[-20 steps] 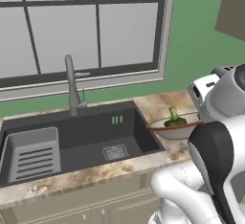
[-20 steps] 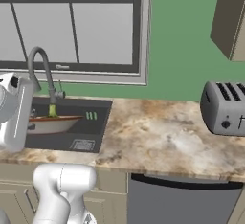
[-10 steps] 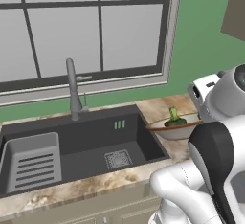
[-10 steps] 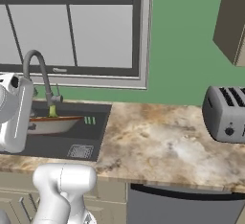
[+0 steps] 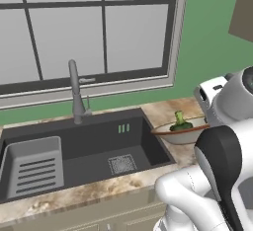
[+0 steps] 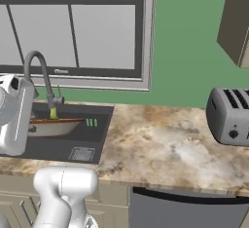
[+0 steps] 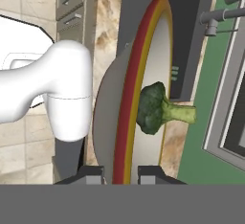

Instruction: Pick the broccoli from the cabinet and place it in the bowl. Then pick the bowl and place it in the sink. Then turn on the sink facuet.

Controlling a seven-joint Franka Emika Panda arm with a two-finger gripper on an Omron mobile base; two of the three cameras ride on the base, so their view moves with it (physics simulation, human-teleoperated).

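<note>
Gripping the bowl (image 7: pixel 143 98) by its rim, my tool (image 7: pixel 120 173) has its 2 fingers clamped on it above the tabletop (image 5: pixel 163 111), at the sink's (image 5: pixel 89 151) right edge; the broccoli (image 7: pixel 160 109) lies inside.

White rounded arm (image 5: pixel 197 200) — glossy black joints.

Arm is blocking the bowl's (image 5: pixel 178 134) right side, toaster (image 6: pixel 231 116) is getting cut off at right edge, cabinet (image 6: pixel 236 20) too
</note>
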